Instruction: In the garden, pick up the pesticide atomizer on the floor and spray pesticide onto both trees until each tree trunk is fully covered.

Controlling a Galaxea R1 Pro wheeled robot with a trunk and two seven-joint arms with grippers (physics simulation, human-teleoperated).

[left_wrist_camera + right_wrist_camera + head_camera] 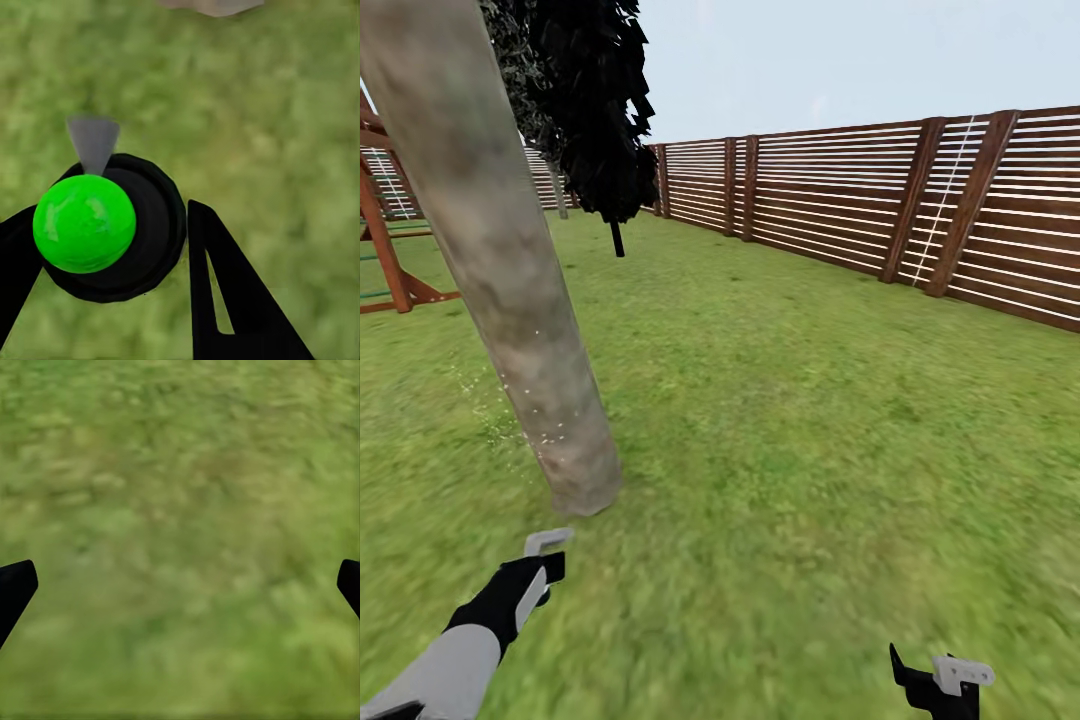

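Note:
A thick, pale grey-brown tree trunk (pixel 510 280) leans up from the garden lawn (pixel 810 420) at the left, just beyond my left arm. Fine white droplets speckle its lower part and the grass beside it. My left gripper (pixel 538 575) is shut on the pesticide atomizer (pixel 548 542), whose pale grey head points at the trunk's base. In the left wrist view the atomizer (pixel 84 223) shows as a bright green ball in a black ring between the black fingers (pixel 225 300), with a grey cone ahead of it. My right gripper (pixel 945 680) hangs low at the right, open over bare grass (pixel 184 510).
A reddish-brown slat fence (pixel 860 200) runs along the right and back. A dark-leaved small tree (pixel 600 120) and a pale trunk (pixel 560 195) stand farther back. A red wooden frame (pixel 390 260) stands at the far left. Open lawn lies to the right.

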